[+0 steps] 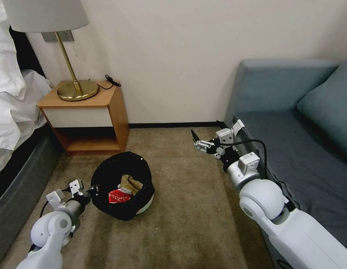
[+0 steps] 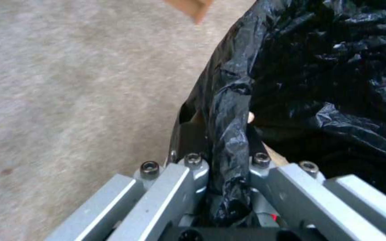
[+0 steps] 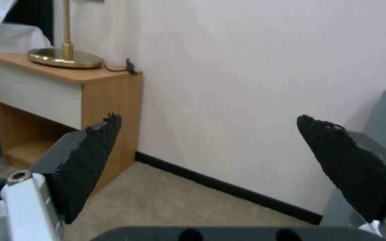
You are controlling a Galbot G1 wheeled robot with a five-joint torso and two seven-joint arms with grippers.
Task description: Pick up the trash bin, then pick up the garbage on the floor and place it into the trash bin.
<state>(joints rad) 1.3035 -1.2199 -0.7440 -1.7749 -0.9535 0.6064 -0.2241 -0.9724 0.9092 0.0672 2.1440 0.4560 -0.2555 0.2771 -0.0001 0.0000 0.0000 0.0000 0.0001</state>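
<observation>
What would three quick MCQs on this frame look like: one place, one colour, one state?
1. Where does the bin sit?
A. on the sofa
B. on the carpet by the nightstand
C. on the nightstand

2. What colour is the packet in the bin?
A. red and white
B. blue
C. green

3. What state is the right end effector in?
A. shut on a bottle
B. shut on the bag
C. open, holding nothing

Key:
1 B: the head view shows it on the carpet in front of the nightstand.
2 A: a red-white packet lies beside the brown paper bag.
3 C: its pads stand apart with wall between them, while the left end effector clamps the bin's black liner.
</observation>
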